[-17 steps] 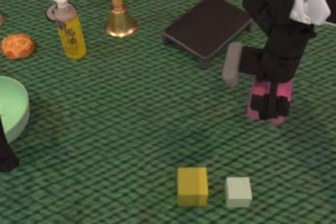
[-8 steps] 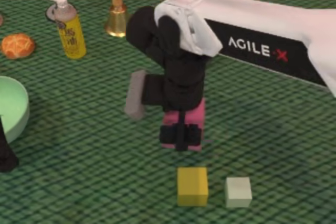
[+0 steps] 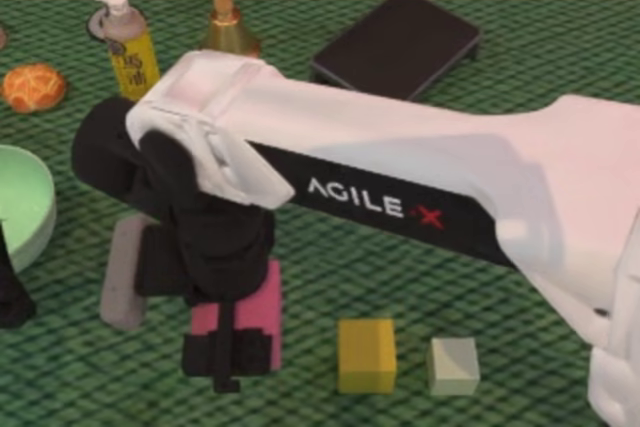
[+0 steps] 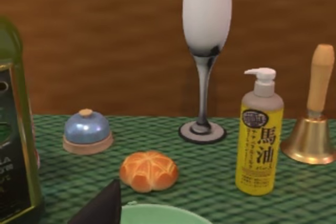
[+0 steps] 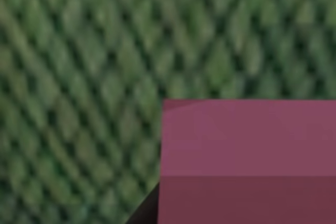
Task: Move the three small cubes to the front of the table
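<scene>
Now the right pincer (image 3: 226,352) pinches the pink cube (image 3: 262,313) at the desk's (image 3: 420,277) front, left of the yellow cube (image 3: 366,354) and grey-green cube (image 3: 454,365); apparently still above the table, so next comes lowering. The left arm sits parked at the left edge.

large cube (image 3: 262,309) left of mid-sized cube (image 3: 366,354), smallest cube (image 3: 454,365) rightmost.

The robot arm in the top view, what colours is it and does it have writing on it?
The right arm is a smooth white shell with a black band that reads AGILE X in white letters, the X red. Its wrist and right pincer are blocky and black, with a grey pad at one side. Of the left arm only a black bit shows.
</scene>
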Motion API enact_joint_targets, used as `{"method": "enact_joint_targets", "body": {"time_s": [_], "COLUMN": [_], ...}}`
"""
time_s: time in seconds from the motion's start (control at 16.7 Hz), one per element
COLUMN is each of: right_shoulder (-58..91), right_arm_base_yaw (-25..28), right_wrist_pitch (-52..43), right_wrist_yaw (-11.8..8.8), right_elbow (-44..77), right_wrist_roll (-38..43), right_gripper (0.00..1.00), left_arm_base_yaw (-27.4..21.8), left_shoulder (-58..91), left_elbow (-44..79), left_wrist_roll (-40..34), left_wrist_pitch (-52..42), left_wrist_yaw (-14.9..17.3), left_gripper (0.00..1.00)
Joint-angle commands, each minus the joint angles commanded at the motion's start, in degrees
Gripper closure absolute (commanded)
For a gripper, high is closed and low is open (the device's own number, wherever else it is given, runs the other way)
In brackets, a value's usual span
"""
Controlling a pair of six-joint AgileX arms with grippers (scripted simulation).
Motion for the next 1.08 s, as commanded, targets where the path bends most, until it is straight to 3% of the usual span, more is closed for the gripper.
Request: {"method": "enact_joint_targets", "body": {"time_s": [0.3,0.72,1.02,1.08], "right_shoulder": [-0.1,2.07,2.23,2.23], "right_arm_base_yaw": [-0.14,0.12,0.15,0.15], "right_wrist_pitch": [1.07,13.34,14.36,14.36], "right_wrist_yaw": [-0.07,-0.04,0.02,0.02], "right_elbow": [-0.98,-11.22,-12.13,-12.13], "right_wrist_roll": [0.05,0.17,0.18,0.18], "right_gripper": [1.0,1.0,1.0,0.92], "left_arm_base_yaw": [0.0,0.0,0.0,0.0], "left_shoulder": [0.0,0.0,0.0,0.0], "left_elbow": [0.0,0.0,0.0,0.0], "left_wrist_roll": [0.0,0.0,0.0,0.0], "left_wrist_pitch": [0.0,0.0,0.0,0.0], "left_wrist_yaw": [0.0,0.0,0.0,0.0], "left_gripper": [0.0,0.0,0.0,0.0]}}
